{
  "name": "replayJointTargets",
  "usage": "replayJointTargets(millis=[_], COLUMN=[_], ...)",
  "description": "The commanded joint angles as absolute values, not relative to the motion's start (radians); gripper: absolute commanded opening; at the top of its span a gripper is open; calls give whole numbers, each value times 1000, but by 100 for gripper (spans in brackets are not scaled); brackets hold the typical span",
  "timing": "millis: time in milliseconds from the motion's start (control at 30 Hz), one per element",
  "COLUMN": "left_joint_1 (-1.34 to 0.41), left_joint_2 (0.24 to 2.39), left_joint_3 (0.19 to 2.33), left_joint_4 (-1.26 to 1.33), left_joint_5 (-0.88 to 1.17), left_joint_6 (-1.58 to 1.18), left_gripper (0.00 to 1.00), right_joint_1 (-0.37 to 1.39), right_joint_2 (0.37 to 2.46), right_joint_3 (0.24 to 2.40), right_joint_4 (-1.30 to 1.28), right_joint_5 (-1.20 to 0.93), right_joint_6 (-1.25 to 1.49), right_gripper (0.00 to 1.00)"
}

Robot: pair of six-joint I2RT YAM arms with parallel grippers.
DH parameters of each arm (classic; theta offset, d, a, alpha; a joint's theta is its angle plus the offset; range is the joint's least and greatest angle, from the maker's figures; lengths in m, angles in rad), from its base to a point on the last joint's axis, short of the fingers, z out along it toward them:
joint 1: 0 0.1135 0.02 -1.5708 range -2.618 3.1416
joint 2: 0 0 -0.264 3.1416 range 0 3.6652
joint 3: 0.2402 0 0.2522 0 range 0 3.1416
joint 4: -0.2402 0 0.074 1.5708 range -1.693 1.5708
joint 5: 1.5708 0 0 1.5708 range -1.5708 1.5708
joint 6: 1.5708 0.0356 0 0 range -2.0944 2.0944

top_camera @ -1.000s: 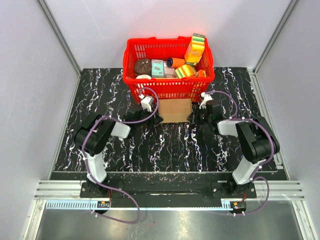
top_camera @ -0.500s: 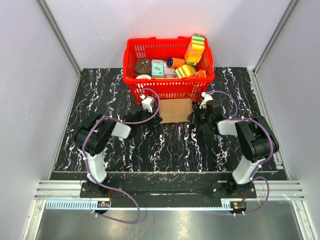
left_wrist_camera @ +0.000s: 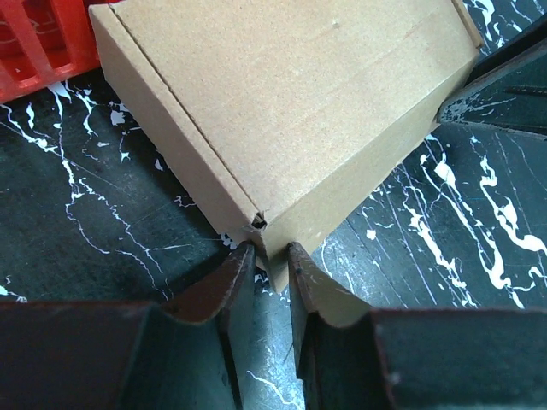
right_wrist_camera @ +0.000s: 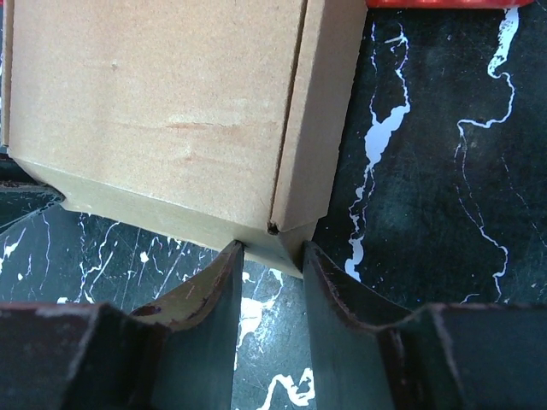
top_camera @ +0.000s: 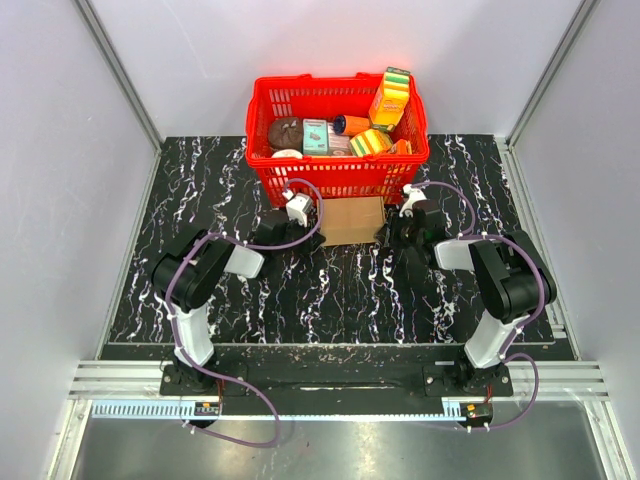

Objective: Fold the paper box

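While the paper box lies flat on the black marbled table, right beside the near wall of the red basket, the left gripper clamps its near left corner. The right gripper pinches the near right corner. Colourful packages fill the basket beyond.

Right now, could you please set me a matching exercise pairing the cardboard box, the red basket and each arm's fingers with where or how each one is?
Things:
1. cardboard box
2. red basket
3. left fingers
4. right fingers

Places or states:
A. holds colourful packages
B. around the box's near right corner
C. brown, lying flat just in front of the basket
D. around the box's near left corner

Pairs: 1-C, 2-A, 3-D, 4-B.
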State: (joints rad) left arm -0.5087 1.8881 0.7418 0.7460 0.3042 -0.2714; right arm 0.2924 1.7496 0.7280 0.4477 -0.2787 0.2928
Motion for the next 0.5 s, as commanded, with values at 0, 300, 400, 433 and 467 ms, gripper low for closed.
replayJointTargets(millis=[0,300,400,433,467], left_joint_1=[-566,-569,-569,-569,-571], left_joint_2=[1921,1942,1948,1953,1953], left_joint_3=[775,790,799,802,805], left_joint_4=[767,769,773,775,775], left_joint_5=[382,354,341,338,331], left_joint_6=[-255,-239,-235,-233,-232], left_gripper=[23,21,21,21,21], right_joint_1=[311,311,310,310,310], right_joint_2=[1761,1784,1792,1793,1795], right_joint_3=[755,764,769,773,775], right_joint_4=[586,600,606,606,606], right_joint_5=[-361,-364,-367,-367,-365], right_joint_6=[322,325,325,325,325], right_gripper=[40,40,40,41,42])
